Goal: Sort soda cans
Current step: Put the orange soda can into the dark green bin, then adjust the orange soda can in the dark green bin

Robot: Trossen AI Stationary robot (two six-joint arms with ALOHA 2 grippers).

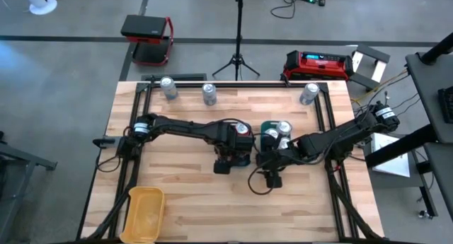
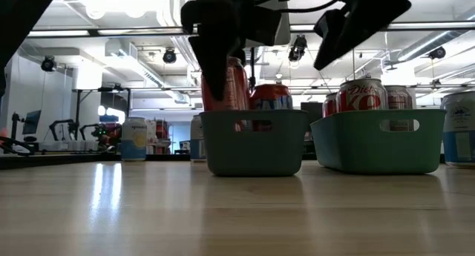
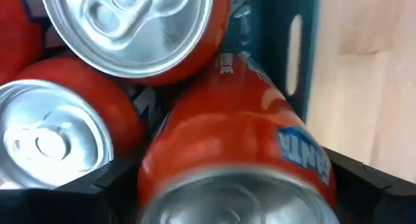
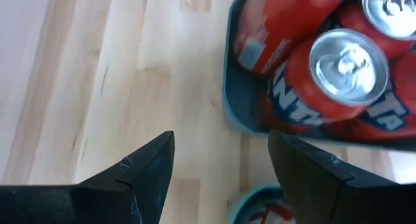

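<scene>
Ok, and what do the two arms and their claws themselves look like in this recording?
Both arms are dark, near-black, jointed tubes with bulkier blocks at the wrists. A pale band rings the left arm near its base joint and the right arm likewise. Loose black cables trail near each base. The right claw has two flat, matte black fingers with angled, pointed tips. No lettering is readable on either.

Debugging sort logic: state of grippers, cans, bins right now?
left gripper: shut on orange can, tilted over left bin
right gripper: open, empty
right bin: holds upright cans
three loose cans: upright, far table edge
yellow tray: empty
</scene>
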